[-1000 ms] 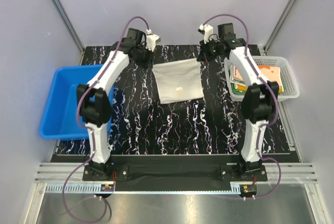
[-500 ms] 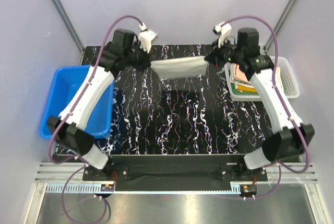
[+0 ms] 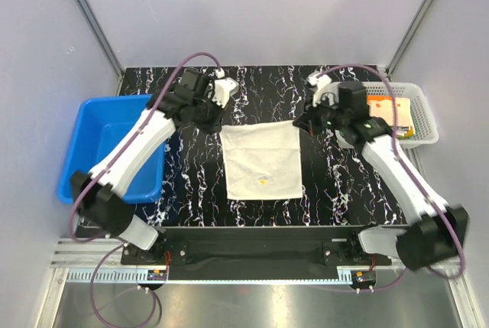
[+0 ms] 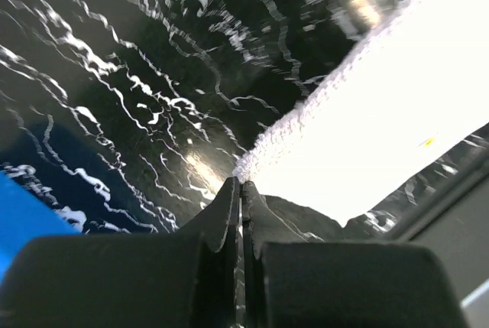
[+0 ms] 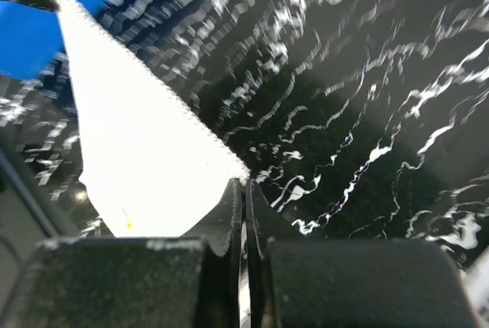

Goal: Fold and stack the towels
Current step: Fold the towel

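Note:
A whitish-beige towel with a small yellow mark is held spread open in the air over the middle of the black marbled table. My left gripper is shut on its far left corner, and my right gripper is shut on its far right corner. In the left wrist view the closed left gripper pinches the towel at its corner. The right wrist view has the right gripper clamped on the towel the same way. More towels, orange on top, lie in the white mesh basket.
A blue plastic bin stands at the table's left edge; it also shows in the right wrist view as the blue bin. The mesh basket sits at the far right, just behind the right arm.
The towel lay at the far middle, was lifted and stretched between both grippers, and has now been drawn toward the near side and spread out. Both arms swung nearer.

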You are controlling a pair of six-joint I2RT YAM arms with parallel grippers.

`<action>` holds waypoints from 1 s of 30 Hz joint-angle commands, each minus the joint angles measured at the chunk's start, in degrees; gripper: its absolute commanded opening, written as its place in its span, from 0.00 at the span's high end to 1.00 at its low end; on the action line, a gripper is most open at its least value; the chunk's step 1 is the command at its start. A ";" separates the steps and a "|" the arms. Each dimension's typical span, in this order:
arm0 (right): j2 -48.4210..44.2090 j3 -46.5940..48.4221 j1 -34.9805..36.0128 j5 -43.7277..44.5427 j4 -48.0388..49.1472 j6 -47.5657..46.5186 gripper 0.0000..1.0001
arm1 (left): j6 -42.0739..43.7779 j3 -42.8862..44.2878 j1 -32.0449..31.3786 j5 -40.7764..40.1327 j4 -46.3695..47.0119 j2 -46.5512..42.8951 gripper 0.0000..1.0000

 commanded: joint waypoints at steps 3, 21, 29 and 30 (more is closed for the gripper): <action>18.87 1.82 -0.36 3.35 9.86 -3.74 1.00 | 0.85 5.12 3.61 0.20 5.85 16.04 1.00; 47.06 22.15 -5.90 -2.28 13.36 -17.10 1.00 | 7.26 26.41 9.95 4.70 5.42 40.35 1.00; 36.35 10.28 -6.07 -5.88 16.53 -23.77 1.00 | 8.93 19.47 9.16 3.91 5.59 34.03 1.00; 35.19 6.87 -6.07 -6.05 17.23 -24.05 1.00 | 8.76 17.20 9.07 3.81 5.95 33.32 1.00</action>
